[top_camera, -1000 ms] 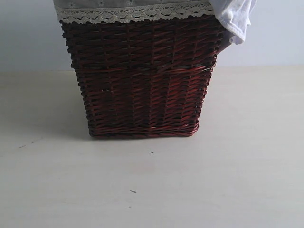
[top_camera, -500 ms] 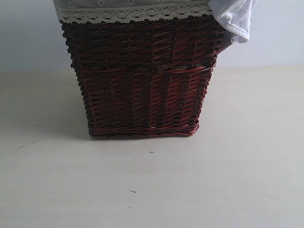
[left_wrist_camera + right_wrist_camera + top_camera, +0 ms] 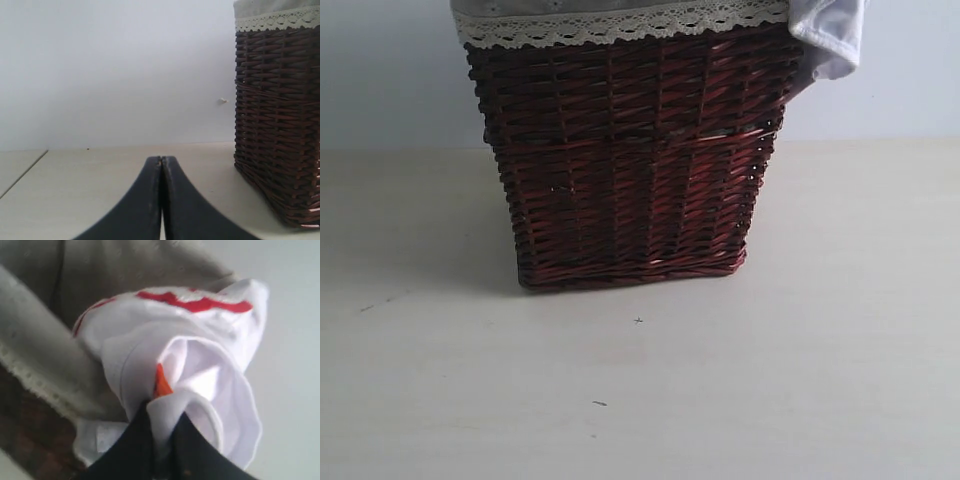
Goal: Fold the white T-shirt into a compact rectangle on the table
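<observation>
The white T-shirt (image 3: 830, 35) hangs over the top right corner of the dark wicker basket (image 3: 630, 160), most of it out of the exterior view. In the right wrist view the T-shirt (image 3: 200, 365) is bunched, its red band and orange neck tag showing, and my right gripper (image 3: 161, 412) is shut on a fold of its white cloth beside the tag. My left gripper (image 3: 161, 160) is shut with nothing in it, well above the table (image 3: 100, 175), to the side of the basket (image 3: 280, 125). Neither gripper appears in the exterior view.
The basket stands on the pale table (image 3: 770, 380) and has a grey lace-trimmed liner (image 3: 620, 20) folded over its rim. A plain light wall is behind. A few tiny dark specks (image 3: 638, 321) lie on the tabletop in front of the basket.
The basket has shifted a little to the right and tilted slightly. The hanging white cloth at its right corner has been drawn upward, with less of it showing.
</observation>
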### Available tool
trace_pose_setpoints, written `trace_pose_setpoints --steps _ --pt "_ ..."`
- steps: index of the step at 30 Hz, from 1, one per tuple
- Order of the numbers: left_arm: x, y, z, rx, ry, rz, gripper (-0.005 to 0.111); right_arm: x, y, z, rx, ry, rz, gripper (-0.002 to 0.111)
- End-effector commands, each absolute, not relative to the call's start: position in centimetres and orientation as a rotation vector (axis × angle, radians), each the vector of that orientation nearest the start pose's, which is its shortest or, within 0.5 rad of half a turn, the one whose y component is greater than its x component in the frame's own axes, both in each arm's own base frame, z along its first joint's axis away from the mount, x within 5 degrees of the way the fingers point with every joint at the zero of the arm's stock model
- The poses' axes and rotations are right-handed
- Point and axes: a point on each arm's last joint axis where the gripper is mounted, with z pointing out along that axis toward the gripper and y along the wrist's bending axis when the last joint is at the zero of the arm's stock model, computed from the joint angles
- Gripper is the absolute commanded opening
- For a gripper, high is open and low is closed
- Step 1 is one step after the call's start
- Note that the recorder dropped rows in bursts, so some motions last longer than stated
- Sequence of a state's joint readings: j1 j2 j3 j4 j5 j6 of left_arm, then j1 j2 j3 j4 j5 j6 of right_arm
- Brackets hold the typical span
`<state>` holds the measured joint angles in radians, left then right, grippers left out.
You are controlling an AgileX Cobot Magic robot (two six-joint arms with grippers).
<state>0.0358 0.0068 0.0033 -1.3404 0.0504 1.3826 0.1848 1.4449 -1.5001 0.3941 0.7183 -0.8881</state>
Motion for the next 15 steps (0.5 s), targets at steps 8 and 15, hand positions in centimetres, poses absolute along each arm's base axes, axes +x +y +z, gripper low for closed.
trace_pose_setpoints --steps 8,15 --pt "5.6 -0.3 21.2 0.039 1.495 0.016 0.0 31.5 7.1 47.9 -0.612 1.423 -0.155 0.0" --pt "5.6 -0.3 21.2 0.039 1.495 0.016 0.0 30.1 6.7 50.7 -0.509 1.307 -0.113 0.0"
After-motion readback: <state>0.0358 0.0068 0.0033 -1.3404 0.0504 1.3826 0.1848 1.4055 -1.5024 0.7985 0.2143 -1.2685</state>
